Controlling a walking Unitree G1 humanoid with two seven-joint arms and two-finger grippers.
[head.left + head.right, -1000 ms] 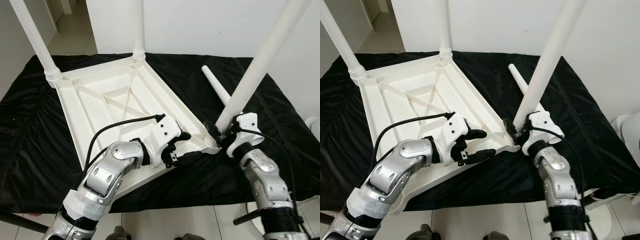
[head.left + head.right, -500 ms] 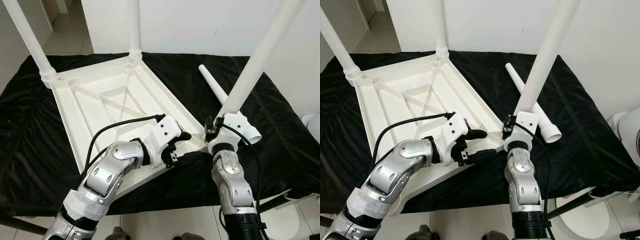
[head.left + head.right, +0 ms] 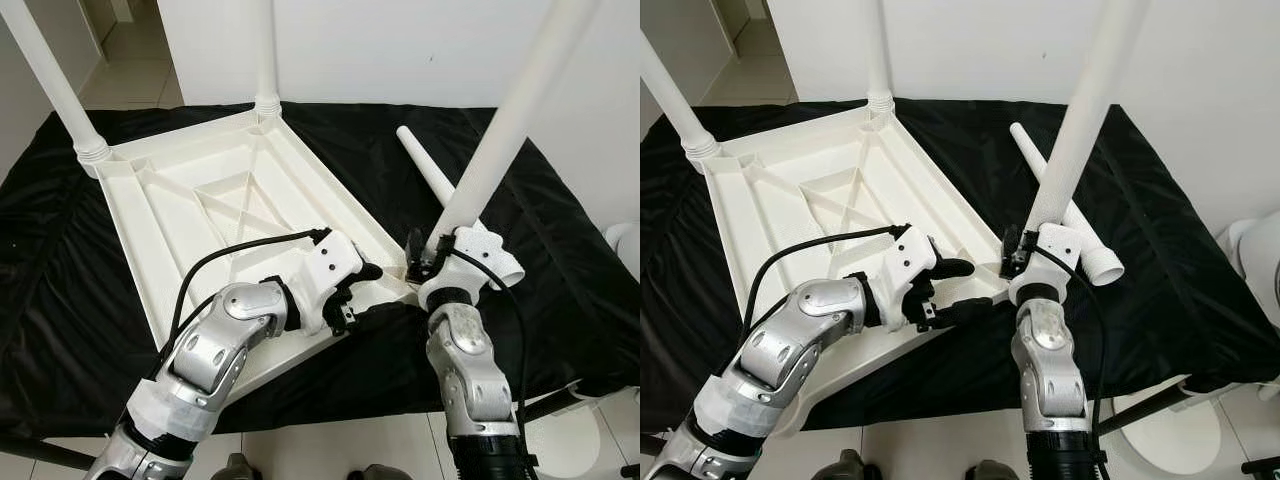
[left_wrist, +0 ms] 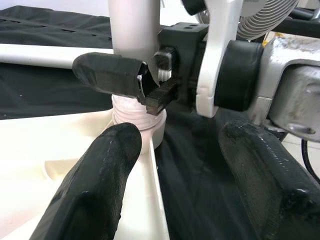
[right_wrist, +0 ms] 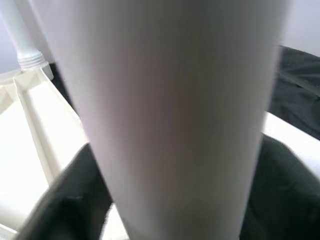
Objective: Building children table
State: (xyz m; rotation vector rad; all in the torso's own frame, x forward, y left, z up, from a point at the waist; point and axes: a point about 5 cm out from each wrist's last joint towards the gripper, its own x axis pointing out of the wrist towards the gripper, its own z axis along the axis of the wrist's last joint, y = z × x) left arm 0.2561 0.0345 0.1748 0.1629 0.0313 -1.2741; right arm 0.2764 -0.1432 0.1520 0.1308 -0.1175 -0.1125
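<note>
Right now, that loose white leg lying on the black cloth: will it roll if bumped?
Probably. The loose leg is a round, tapered tube lying flat, so it would likely roll in an arc. The wrinkled black cloth may slow it. It looks stiff, light plastic.

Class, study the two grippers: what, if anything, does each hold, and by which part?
The right gripper grips the white table leg near its threaded bottom end, at the tabletop's corner. The left gripper is open around the upturned tabletop edge, not clamped.
</note>
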